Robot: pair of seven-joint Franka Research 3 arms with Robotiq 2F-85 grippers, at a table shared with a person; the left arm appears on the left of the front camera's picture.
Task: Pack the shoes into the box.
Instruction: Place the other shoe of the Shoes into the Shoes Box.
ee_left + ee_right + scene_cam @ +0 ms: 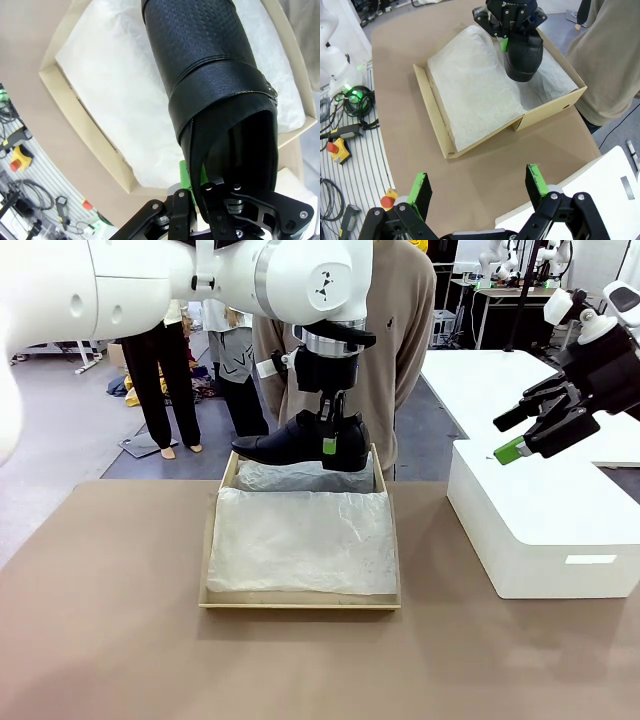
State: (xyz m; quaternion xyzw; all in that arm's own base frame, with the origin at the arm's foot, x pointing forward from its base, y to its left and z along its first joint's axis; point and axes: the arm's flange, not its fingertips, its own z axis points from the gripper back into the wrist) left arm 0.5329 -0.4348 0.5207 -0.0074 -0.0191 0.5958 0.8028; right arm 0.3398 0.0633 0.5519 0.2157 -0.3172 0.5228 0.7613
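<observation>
Left gripper (330, 443) pinches the heel collar of a glossy black leather dress shoe (285, 446), held level above the twelve-o'clock rim of the open tan cardboard shoebox (300, 604). Bare white tissue paper (300, 540) fills the shoebox. Right gripper (523, 435), fingers spread wide, hovers at two o'clock over a white rounded box (540, 540).

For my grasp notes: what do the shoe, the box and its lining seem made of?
Shoe: probably black leather, faint sheen, perforated grain. Box: matte tan cardboard, plain cut edges. Lining: thin white tissue paper, crinkled.
</observation>
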